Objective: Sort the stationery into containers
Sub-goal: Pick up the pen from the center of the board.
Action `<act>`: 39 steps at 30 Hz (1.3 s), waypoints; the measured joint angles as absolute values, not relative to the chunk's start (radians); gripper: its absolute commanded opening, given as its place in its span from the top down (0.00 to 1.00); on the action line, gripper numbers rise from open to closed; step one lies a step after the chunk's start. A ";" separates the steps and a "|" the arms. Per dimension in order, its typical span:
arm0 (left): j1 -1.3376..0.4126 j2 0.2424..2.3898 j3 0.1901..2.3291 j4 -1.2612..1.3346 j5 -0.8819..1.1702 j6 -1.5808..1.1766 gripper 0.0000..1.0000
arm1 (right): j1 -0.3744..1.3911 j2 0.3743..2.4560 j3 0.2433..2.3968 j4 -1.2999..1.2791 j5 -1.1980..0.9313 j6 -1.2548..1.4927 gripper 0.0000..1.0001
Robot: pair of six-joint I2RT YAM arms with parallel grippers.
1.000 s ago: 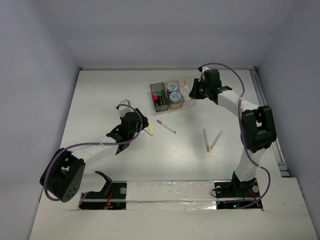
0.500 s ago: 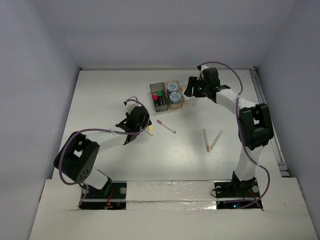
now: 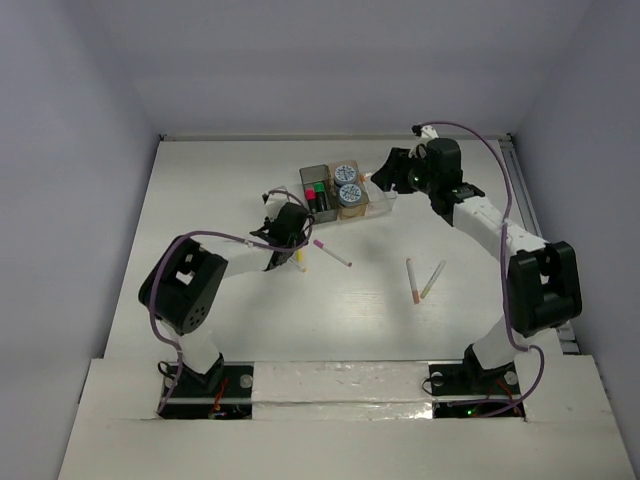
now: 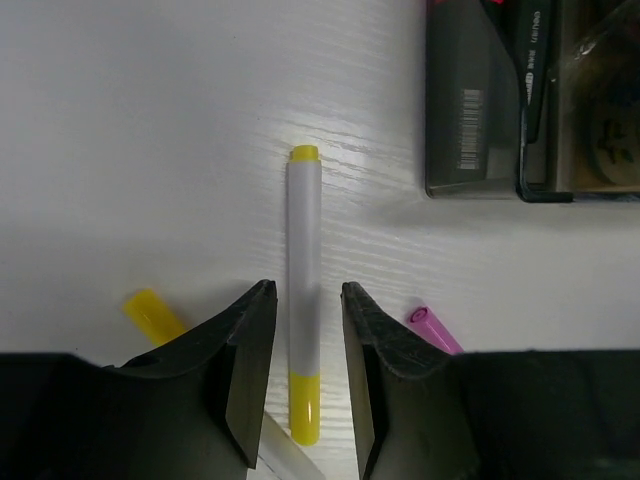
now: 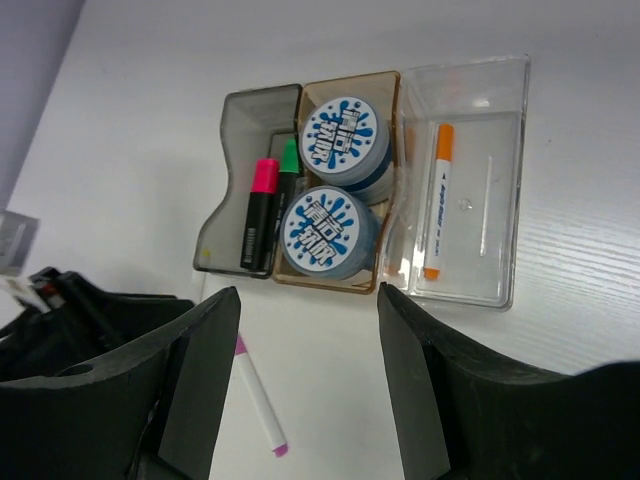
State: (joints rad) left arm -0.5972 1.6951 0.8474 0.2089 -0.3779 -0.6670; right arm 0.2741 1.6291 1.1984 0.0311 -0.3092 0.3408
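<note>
Left claw (image 4: 305,295): low over the white bench (image 3: 200,180), only slightly parted, one finger on either side of a thin white pen with yellow ends (image 4: 304,250); a thin sliver of gap on both sides, nothing gripped.
Yellow-ended pen: flat on the bench, lengthwise between the fingers, far end past the fingertips and pointing towards the bins.
Beside it: a second yellow tip (image 4: 150,312) peeking out at the left finger; a magenta-capped white pen (image 3: 332,253) just to the right.
Right claw (image 5: 305,390): spread wide, empty, hovering above the row of bins.
Smoky dark grey plastic bin (image 5: 228,160): a black marker with a pink top (image 5: 258,205), and a green-topped piece (image 5: 288,165) close alongside.
Amber-orange plastic bin (image 5: 352,80): two round blue-and-white tape rolls (image 5: 342,135), filling it.
Clear plastic bin (image 5: 500,170): one white pen with an orange cap (image 5: 437,200), lying lengthwise.
Loose on the bench: two more thin white pens (image 3: 411,281), near each other, well apart from the bins.
</note>
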 measured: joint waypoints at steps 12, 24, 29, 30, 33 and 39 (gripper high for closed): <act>-0.622 1.821 0.968 0.159 -0.436 -0.667 1.00 | 0.274 1.544 1.178 0.054 -0.355 0.363 0.37; -0.633 1.753 0.977 0.054 -0.507 -0.659 1.00 | 0.274 1.457 1.160 0.053 -0.356 0.363 0.34; -0.703 1.599 1.014 0.017 -0.546 -0.641 1.00 | 0.274 1.409 1.133 0.052 -0.335 0.368 0.36; -0.715 1.581 1.040 0.018 -0.546 -0.638 1.00 | 0.274 1.392 1.119 0.051 -0.324 0.373 0.36; -0.744 1.569 1.142 0.035 -0.520 -0.630 1.00 | 0.274 1.302 1.045 0.054 -0.278 0.390 0.43; -0.749 1.703 1.401 0.073 -0.467 -0.626 1.00 | 0.274 1.097 0.900 0.056 -0.178 0.439 0.99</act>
